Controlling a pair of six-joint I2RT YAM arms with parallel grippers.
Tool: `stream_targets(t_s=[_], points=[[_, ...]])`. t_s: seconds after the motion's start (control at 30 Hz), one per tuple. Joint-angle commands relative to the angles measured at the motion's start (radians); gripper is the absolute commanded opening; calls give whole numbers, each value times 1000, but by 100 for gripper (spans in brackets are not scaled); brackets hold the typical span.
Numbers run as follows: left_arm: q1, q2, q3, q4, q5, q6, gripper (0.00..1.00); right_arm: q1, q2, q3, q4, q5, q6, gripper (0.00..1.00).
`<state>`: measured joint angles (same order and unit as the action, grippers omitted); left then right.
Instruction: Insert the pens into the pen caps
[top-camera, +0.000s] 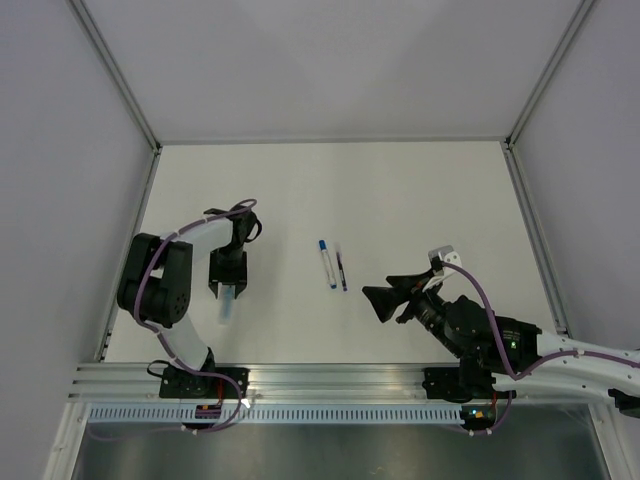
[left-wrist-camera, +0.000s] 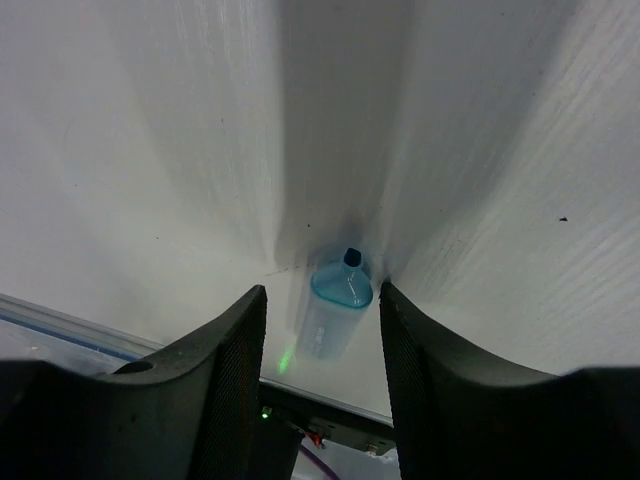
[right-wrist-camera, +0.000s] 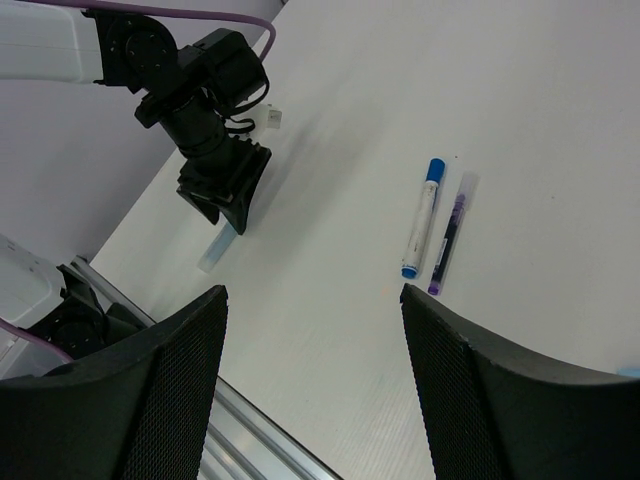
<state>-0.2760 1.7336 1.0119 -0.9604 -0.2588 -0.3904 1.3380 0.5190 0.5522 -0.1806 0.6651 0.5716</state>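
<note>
Left hand (left-wrist-camera: 322, 293) astride light blue pen, not touching.

A white counter (top-camera: 400, 200) fills the middle of the top view, its matte surface showing a faint fine grain in the wrist views. Plain pale grey walls close it in on three sides: a back wall (top-camera: 330, 60), a left wall (top-camera: 60, 200) and a right wall (top-camera: 600, 150). Slim aluminium posts (top-camera: 112, 75) rise from the counter's two far corners, and a thin metal strip (top-camera: 330, 141) runs along its far edge. An aluminium slotted rail (top-camera: 330, 381) lines the near edge, with a white perforated strip (top-camera: 340, 412) just below it, then a dull grey panel (top-camera: 330, 450). The light is soft and even, and the shadows are faint.
</note>
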Motion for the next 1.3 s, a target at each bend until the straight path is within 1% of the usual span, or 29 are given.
stream_targets(t_s=[0.0,0.1,0.2,0.3,0.4,0.43,0.47,0.5,0.53,0.6,0.63,0.67,0.73,0.8,0.93,1.07,1.17,1.2,1.23,1.27], points=[[32,23,30,-23,44,85,54,4,-11,2,-3,22,-16,76],[50,21,25,-6,101,101,55,4,-13,5,-2,14,-16,76],[52,66,33,-18,121,102,55,4,-8,2,3,16,-18,76],[61,115,27,-5,150,111,54,4,4,3,-6,33,-19,76],[75,145,13,35,197,125,50,4,7,5,-17,47,-21,76],[77,152,8,44,208,140,42,4,6,5,-17,54,-21,76],[78,158,7,52,237,151,37,4,7,2,-14,54,-21,76],[78,173,20,45,236,154,31,4,7,2,-1,53,-21,76],[78,173,27,46,233,151,22,4,9,0,9,30,-24,76],[77,144,31,90,257,151,15,3,15,-3,36,7,-32,76],[75,129,33,113,317,151,15,4,18,-5,43,2,-32,76],[75,116,40,130,328,148,15,4,32,-5,49,2,-30,76],[72,90,62,170,326,137,17,4,45,-2,53,2,-30,76],[55,75,74,202,328,134,22,4,68,-3,75,-7,-33,76],[28,61,76,284,320,128,26,4,114,6,98,-18,-30,76],[9,92,82,281,314,128,30,3,147,11,109,-28,-32,76],[8,103,67,269,276,117,36,4,153,14,113,-35,-33,76],[3,100,62,261,264,107,42,4,150,14,115,-39,-32,76],[3,93,56,258,230,102,44,4,148,11,116,-44,-32,76],[1,84,47,258,225,99,46,3,141,9,116,-45,-32,76]])
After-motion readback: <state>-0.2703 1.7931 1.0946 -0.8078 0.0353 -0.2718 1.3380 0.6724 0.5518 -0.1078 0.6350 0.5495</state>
